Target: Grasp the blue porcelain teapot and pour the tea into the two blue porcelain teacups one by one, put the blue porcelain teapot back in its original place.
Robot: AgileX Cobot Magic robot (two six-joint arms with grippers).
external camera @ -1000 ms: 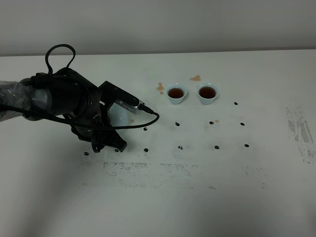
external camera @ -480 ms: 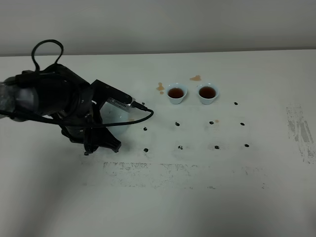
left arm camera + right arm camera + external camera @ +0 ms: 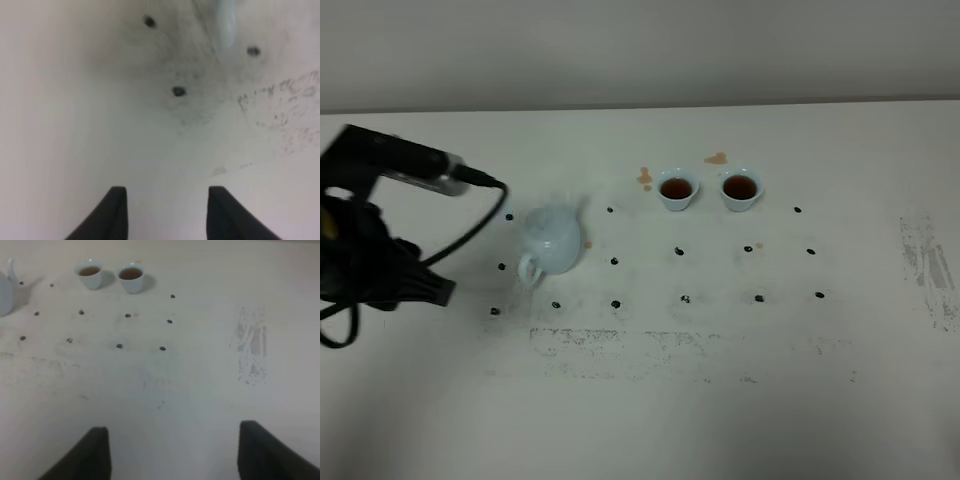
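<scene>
The table (image 3: 740, 400) bore black dots and tea stains. The left gripper (image 3: 167, 215) hung open and empty near its left edge; the right gripper (image 3: 172, 450) was open too. The teapot (image 3: 553, 240) stood upright, well left of both filled cups (image 3: 677, 189).

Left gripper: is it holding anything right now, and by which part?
Nothing. The left gripper is open and empty; the teapot stands free on the table.
</scene>
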